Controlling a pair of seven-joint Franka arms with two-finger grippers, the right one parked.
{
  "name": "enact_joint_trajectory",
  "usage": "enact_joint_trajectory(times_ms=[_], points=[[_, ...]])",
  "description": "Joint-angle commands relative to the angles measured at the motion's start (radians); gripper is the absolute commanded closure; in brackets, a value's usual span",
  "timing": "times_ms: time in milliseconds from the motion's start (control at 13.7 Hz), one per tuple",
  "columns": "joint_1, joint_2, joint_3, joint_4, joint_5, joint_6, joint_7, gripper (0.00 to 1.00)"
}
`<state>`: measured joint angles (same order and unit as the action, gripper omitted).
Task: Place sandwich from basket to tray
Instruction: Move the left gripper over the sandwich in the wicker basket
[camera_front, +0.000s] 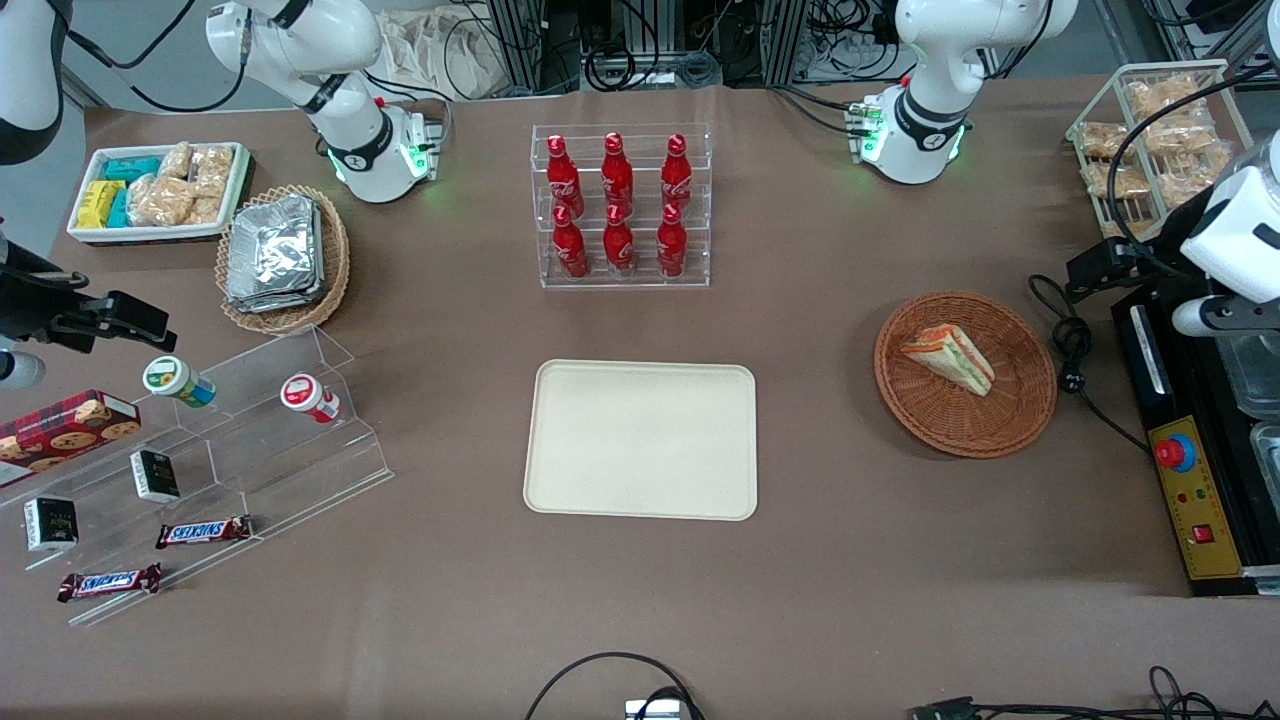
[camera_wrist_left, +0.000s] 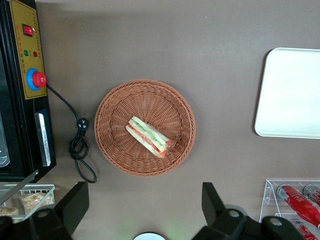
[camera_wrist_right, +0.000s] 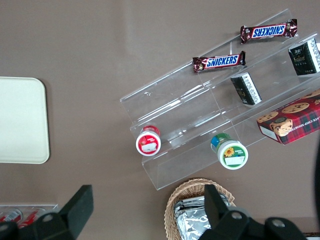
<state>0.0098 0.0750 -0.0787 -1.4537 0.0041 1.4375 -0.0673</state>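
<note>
Item: sandwich (camera_wrist_left: 150, 136), a wrapped triangular wedge lying on its side in the round woven basket (camera_wrist_left: 115, 105), which sits toward the working arm's end of the table, well apart from the bare tray (camera_front: 640, 440). Handling, as judged: light, soft and easily crushed, with a slick wrap, so best pinched gently across the two bread faces near mid-length. Gripper (camera_wrist_left: 145, 210): raised above the basket, pointing straight down, fingers (camera_wrist_left: 75, 202) spread wide and holding nothing.
</note>
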Motion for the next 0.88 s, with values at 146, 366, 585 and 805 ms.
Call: enact_joint_trajectory(times_ms=[146, 366, 585, 805], points=[[-0.007, -0.003, 0.002, 0.016, 0.013, -0.023, -0.020, 0.00], [-0.013, -0.003, 0.001, -0.014, 0.040, -0.022, -0.144, 0.00], [-0.013, -0.011, 0.000, -0.101, 0.040, -0.002, -0.224, 0.00], [-0.007, -0.091, 0.004, -0.296, 0.028, 0.137, -0.337, 0.00]])
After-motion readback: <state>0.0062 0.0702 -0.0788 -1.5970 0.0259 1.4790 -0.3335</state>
